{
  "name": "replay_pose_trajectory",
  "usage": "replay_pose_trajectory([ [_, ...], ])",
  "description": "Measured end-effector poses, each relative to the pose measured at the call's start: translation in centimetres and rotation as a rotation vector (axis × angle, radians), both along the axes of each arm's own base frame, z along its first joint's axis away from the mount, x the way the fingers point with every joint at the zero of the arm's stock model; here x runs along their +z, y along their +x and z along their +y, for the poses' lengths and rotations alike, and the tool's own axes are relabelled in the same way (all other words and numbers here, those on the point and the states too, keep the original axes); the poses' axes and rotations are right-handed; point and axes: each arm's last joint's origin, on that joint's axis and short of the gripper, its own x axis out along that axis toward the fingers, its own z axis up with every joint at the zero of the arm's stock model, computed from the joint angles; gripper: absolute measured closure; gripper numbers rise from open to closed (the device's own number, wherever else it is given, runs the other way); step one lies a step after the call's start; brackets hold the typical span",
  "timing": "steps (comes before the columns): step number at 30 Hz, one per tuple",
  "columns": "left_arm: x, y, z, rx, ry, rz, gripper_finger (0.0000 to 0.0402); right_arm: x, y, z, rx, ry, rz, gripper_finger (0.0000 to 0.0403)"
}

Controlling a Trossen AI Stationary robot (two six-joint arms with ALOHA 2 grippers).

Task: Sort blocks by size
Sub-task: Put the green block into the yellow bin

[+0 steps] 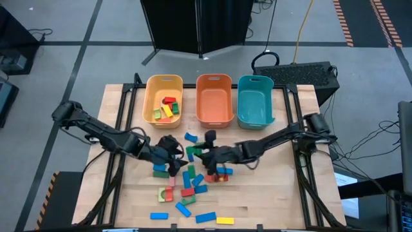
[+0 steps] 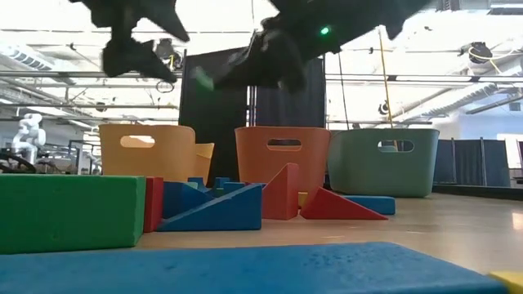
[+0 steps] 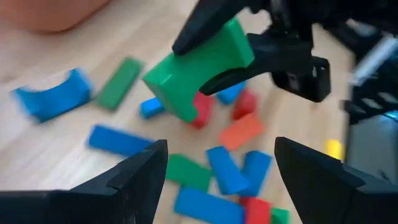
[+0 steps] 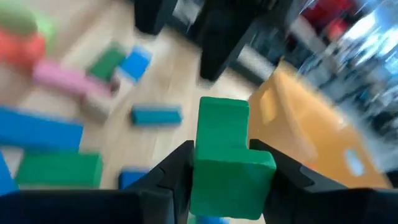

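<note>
Gripping a green block, the right gripper is hovering above the block pile; the left gripper is gaping empty beside it.

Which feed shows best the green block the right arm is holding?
Left wrist view: the green block shows whole, clamped in the right pincer. The right wrist view shows one side of it; the high view only a speck; the low view only a small blur.

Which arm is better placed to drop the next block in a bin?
Right. The right hand is shut on a green block, lifted above the pile. The left hand hangs open and empty beside it, over the loose blocks.
</note>
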Motion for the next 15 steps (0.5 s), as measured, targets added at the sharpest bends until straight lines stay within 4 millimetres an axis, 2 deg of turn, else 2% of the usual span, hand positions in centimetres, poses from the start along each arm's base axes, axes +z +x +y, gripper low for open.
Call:
replay_pose_trajectory([
  [6, 1.1, 1.5, 1.8, -0.036, -0.046, -0.122, 0.0107, -0.3, -3.7, -0.6, 0.02, -0.008, -0.096, 0.0273],
  [15, 1.7, 2.7, 3.9, -0.076, -0.125, -0.195, 0.0107, -0.1, -3.9, -0.3, 0.045, -0.047, -0.117, 0.0273],
])
